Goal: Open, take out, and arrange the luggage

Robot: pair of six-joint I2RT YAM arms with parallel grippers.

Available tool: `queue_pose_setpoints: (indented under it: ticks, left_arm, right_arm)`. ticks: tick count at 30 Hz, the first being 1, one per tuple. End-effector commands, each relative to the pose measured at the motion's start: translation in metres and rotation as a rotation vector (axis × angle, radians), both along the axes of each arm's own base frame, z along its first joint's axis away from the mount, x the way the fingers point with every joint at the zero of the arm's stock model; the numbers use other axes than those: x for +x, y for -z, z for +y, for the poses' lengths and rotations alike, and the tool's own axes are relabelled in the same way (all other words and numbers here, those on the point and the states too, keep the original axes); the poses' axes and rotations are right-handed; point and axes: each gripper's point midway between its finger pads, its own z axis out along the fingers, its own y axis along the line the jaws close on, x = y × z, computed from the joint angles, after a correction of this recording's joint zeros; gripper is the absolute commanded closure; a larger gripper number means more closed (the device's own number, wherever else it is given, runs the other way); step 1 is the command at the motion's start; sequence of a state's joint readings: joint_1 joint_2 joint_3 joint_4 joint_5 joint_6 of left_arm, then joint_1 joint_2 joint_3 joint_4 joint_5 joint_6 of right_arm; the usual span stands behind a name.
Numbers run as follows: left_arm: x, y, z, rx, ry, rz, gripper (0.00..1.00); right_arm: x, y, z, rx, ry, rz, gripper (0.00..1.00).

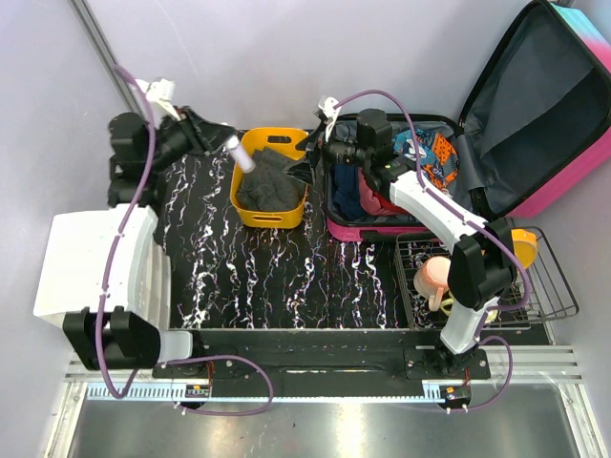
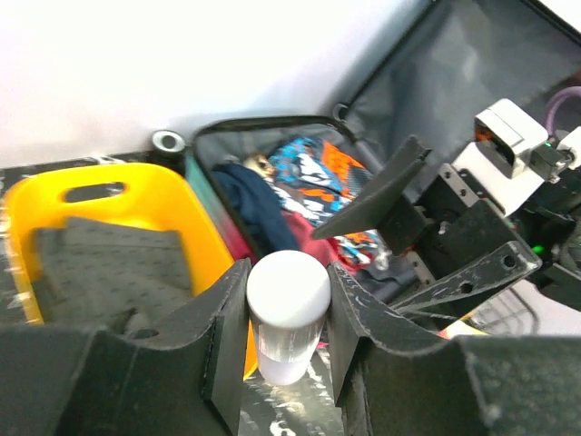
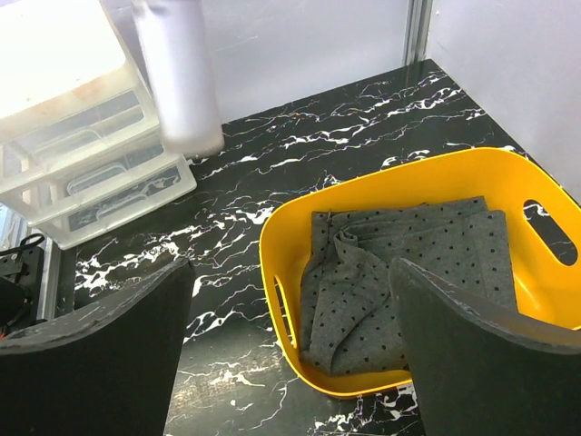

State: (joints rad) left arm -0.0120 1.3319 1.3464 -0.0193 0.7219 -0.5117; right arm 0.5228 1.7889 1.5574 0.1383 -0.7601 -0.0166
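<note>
The luggage (image 1: 535, 105) lies open at the back right, its pink-edged lid tilted up and dark lining showing. Its base (image 2: 263, 123) holds colourful clothes (image 1: 434, 157). My left gripper (image 1: 234, 148) is shut on a white-capped clear bottle (image 2: 289, 309), which it holds in the air by the left edge of the yellow bin (image 1: 270, 218). The bottle (image 3: 179, 73) also shows in the right wrist view. Between the bin and the luggage hangs my right gripper (image 1: 305, 164), open and empty, with its fingers (image 3: 91, 354) spread wide over the bin's rim (image 3: 272, 263).
A grey dotted cloth (image 3: 399, 272) lies folded in the yellow bin. A wire rack (image 1: 554, 286) at the near right holds a pink cup (image 1: 434, 277). A white drawer unit (image 1: 95, 267) stands along the left side of the black marbled table (image 1: 267, 277).
</note>
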Motion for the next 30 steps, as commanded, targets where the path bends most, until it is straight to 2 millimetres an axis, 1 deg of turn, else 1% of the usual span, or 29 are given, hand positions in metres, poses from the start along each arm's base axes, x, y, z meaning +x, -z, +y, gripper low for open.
queue_pose_setpoints:
  ticks: [1,2,3,5,6,7,8,9,10,11,12,13,14,15,16,17,18,19,20,21,22,23,25,26,27,29,30]
  left_arm:
    - [-0.029,-0.015,0.042,0.103,-0.082,-0.064,1.0]
    - [-0.031,-0.015,0.052,0.113,-0.109,-0.066,1.0]
    - [-0.037,-0.018,0.07,0.125,-0.155,-0.062,1.0]
    - [-0.043,-0.021,0.091,0.149,-0.222,-0.056,1.0]
    - [-0.05,-0.023,0.111,0.18,-0.286,-0.048,1.0]
    - [-0.054,-0.025,0.122,0.198,-0.32,-0.04,1.0]
    - [-0.058,-0.025,0.133,0.231,-0.361,-0.04,1.0]
    - [-0.069,-0.028,0.152,0.24,-0.425,-0.012,1.0]
    - [-0.075,-0.028,0.159,0.254,-0.452,-0.001,1.0]
    - [-0.08,-0.026,0.171,0.294,-0.498,0.006,1.0]
    - [-0.093,-0.028,0.184,0.314,-0.562,0.027,1.0]
    - [-0.098,-0.027,0.192,0.336,-0.601,0.035,1.0]
    - [-0.105,-0.027,0.207,0.386,-0.677,0.041,1.0]
    - [-0.117,-0.03,0.216,0.409,-0.739,0.055,1.0]
    - [-0.122,-0.03,0.225,0.435,-0.785,0.066,1.0]
    - [-0.13,-0.035,0.241,0.491,-0.876,0.076,1.0]
    - [-0.139,-0.029,0.251,0.507,-0.927,0.127,1.0]
    - [-0.146,-0.029,0.259,0.525,-0.972,0.15,1.0]
    - [-0.155,-0.032,0.274,0.565,-1.05,0.172,1.0]
    - [-0.164,-0.031,0.283,0.579,-1.101,0.195,1.0]
    - [-0.171,-0.033,0.29,0.595,-1.143,0.206,1.0]
    - [-0.183,-0.034,0.301,0.616,-1.207,0.218,1.0]
    - [-0.192,-0.034,0.308,0.633,-1.253,0.231,1.0]
    - [-0.2,-0.032,0.315,0.647,-1.294,0.251,1.0]
    - [-0.204,-0.031,0.32,0.651,-1.317,0.264,1.0]
    - [-0.212,-0.027,0.329,0.685,-1.355,0.278,1.0]
    - [-0.215,-0.027,0.332,0.696,-1.371,0.277,1.0]
  right_arm:
    - [-0.009,-0.046,0.001,0.06,-0.019,-0.088,0.04]
    - [-0.009,-0.043,0.002,0.057,-0.025,-0.081,0.04]
    - [-0.01,-0.041,0.003,0.054,-0.036,-0.075,0.04]
    - [-0.009,-0.038,0.004,0.048,-0.044,-0.074,0.04]
    - [-0.008,-0.036,0.005,0.045,-0.044,-0.072,0.04]
    - [-0.008,-0.039,0.005,0.045,-0.046,-0.079,0.04]
    - [-0.006,-0.036,0.006,0.037,-0.048,-0.08,0.04]
    - [-0.006,-0.035,0.006,0.032,-0.052,-0.073,0.04]
    - [-0.005,-0.039,0.007,0.034,-0.055,-0.081,0.04]
    - [-0.004,-0.035,0.009,0.027,-0.062,-0.079,0.03]
    - [-0.005,-0.034,0.009,0.023,-0.07,-0.073,0.04]
    - [-0.004,-0.036,0.01,0.024,-0.074,-0.077,0.03]
    - [-0.003,-0.033,0.011,0.019,-0.079,-0.071,0.04]
    - [-0.003,-0.034,0.012,0.016,-0.087,-0.073,0.04]
    - [-0.003,-0.03,0.013,0.009,-0.091,-0.07,0.04]
    - [-0.002,-0.029,0.013,0.004,-0.091,-0.069,0.04]
    - [-0.002,-0.032,0.014,0.005,-0.094,-0.074,0.04]
    - [0.0,-0.029,0.014,-0.001,-0.098,-0.075,0.04]
    - [-0.001,-0.029,0.014,-0.005,-0.106,-0.071,0.04]
    - [0.0,-0.031,0.015,-0.005,-0.11,-0.081,0.03]
    - [0.001,-0.028,0.017,-0.011,-0.115,-0.079,0.03]
    - [0.002,-0.03,0.017,-0.01,-0.121,-0.093,0.04]
    - [0.004,-0.026,0.019,-0.025,-0.127,-0.074,0.04]
    - [0.003,-0.025,0.02,-0.029,-0.137,-0.07,0.03]
    - [0.004,-0.029,0.02,-0.026,-0.137,-0.078,0.03]
    - [0.006,-0.025,0.022,-0.03,-0.145,-0.07,0.04]
    - [0.006,-0.027,0.023,-0.027,-0.149,-0.074,0.04]
